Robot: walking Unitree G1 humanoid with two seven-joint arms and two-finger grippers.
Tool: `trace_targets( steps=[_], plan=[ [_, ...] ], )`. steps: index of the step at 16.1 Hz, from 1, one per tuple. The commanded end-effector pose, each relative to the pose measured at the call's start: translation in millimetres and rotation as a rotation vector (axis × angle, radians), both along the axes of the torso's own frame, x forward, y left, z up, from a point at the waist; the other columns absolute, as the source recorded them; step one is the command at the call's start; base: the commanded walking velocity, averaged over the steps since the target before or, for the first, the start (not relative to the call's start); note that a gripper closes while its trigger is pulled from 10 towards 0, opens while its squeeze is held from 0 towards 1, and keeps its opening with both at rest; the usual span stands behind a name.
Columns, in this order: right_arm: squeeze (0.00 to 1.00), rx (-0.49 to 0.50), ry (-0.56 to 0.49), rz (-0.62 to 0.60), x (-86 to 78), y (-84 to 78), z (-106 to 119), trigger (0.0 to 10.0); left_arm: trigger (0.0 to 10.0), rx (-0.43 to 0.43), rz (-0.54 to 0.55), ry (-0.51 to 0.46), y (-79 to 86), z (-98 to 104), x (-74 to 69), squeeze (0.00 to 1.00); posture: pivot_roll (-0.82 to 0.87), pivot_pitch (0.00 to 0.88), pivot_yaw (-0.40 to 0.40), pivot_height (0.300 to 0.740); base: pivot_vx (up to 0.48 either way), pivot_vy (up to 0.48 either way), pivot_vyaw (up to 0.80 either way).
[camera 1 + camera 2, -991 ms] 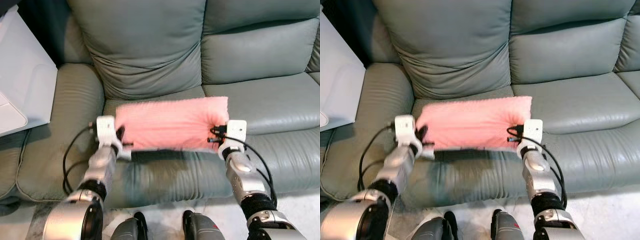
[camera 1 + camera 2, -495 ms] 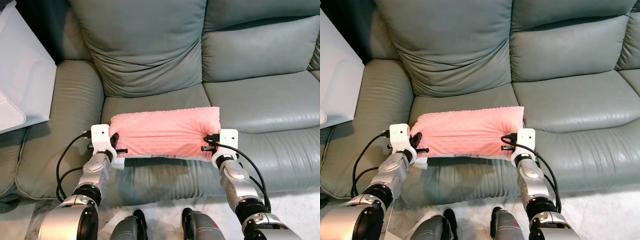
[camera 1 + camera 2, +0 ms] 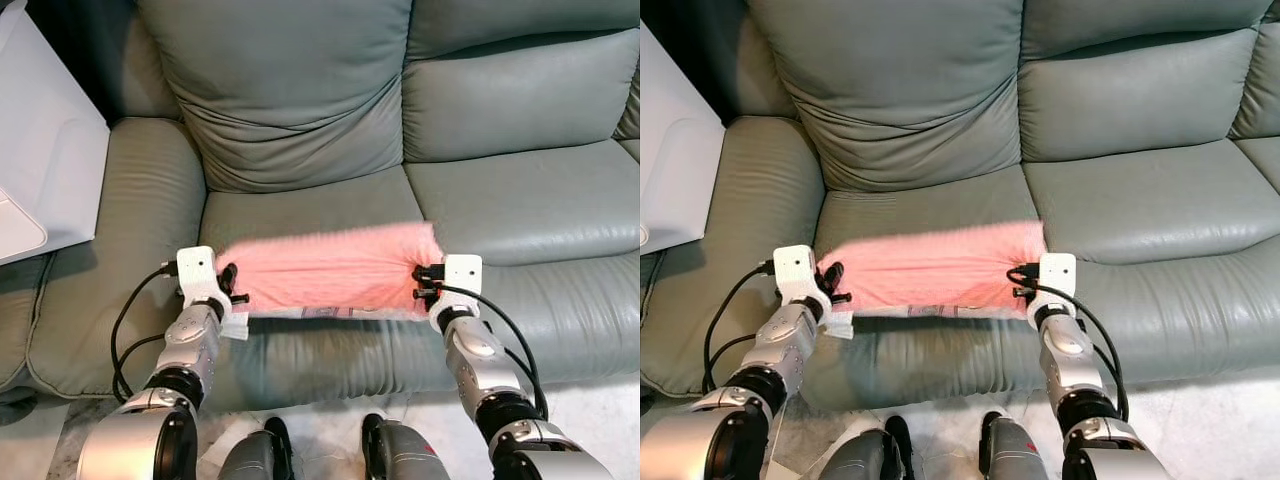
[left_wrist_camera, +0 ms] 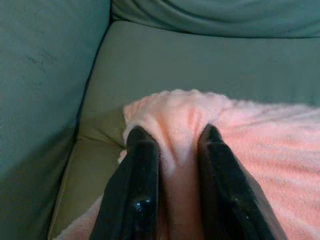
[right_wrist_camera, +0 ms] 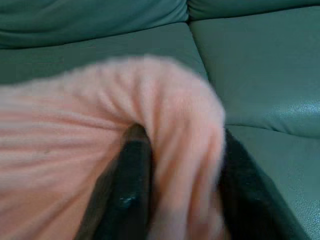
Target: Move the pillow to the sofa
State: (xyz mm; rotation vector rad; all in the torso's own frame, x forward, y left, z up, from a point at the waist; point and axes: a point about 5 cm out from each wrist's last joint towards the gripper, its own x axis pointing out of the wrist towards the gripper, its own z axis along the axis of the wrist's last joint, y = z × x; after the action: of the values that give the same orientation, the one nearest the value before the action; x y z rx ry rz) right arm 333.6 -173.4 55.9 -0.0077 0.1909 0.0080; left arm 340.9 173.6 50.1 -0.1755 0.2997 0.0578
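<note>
A pink fuzzy pillow (image 3: 330,270) stretches sideways over the front of the grey-green sofa's seat cushion (image 3: 300,205), blurred by motion. My left gripper (image 3: 232,285) is shut on the pillow's left end; in the left wrist view the black fingers (image 4: 142,185) pinch a fold of pink fabric (image 4: 177,130). My right gripper (image 3: 420,282) is shut on the pillow's right end, with its fingers (image 5: 132,175) pressed into the fabric (image 5: 100,120). Whether the pillow rests on the seat or hangs just above it I cannot tell.
The sofa has a big back cushion (image 3: 290,90) behind the pillow, a wide armrest (image 3: 140,210) on the left and a second seat (image 3: 530,195) on the right. A white object (image 3: 40,150) stands beyond the armrest. Pale floor (image 3: 1200,420) lies below the sofa front.
Over the last second both grippers lowered the pillow toward the seat's front. It looks flatter and blurred now, and the grippers sit slightly lower than a second ago.
</note>
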Motion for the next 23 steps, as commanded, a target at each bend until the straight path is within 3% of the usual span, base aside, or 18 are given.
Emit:
trace_targets(
  steps=[1,11,16,19,23],
  plan=[
    [1.0,0.002,0.02,-0.028,-6.3,-5.4,-8.2,10.0,10.0,-0.007,0.064,0.039,15.2,-11.3,-10.1,1.0,-0.1,0.303,0.097,0.74,0.0,0.0,0.0],
    [1.0,0.017,0.012,-0.003,-6.1,3.5,-7.6,10.0,10.0,-0.026,-0.005,0.071,3.6,-25.5,-21.1,1.0,-0.09,0.294,0.101,0.74,0.0,0.0,0.0],
    [1.0,0.11,0.005,0.173,-9.1,43.4,3.3,10.0,10.0,-0.007,-0.054,0.043,8.8,-21.9,-20.6,1.0,-0.09,0.293,0.097,0.74,0.0,0.0,0.0],
    [1.0,0.078,0.191,0.263,-30.7,51.3,-15.3,10.0,10.0,0.069,-0.107,0.075,26.4,-25.5,-27.7,1.0,-0.09,0.292,0.095,0.74,0.0,0.0,0.0],
    [1.0,0.109,0.29,0.457,-50.6,68.3,-9.3,10.0,10.0,0.121,-0.132,0.109,47.4,-30.4,-39.7,1.0,-0.09,0.283,0.091,0.74,0.0,0.0,0.0]
  ],
)
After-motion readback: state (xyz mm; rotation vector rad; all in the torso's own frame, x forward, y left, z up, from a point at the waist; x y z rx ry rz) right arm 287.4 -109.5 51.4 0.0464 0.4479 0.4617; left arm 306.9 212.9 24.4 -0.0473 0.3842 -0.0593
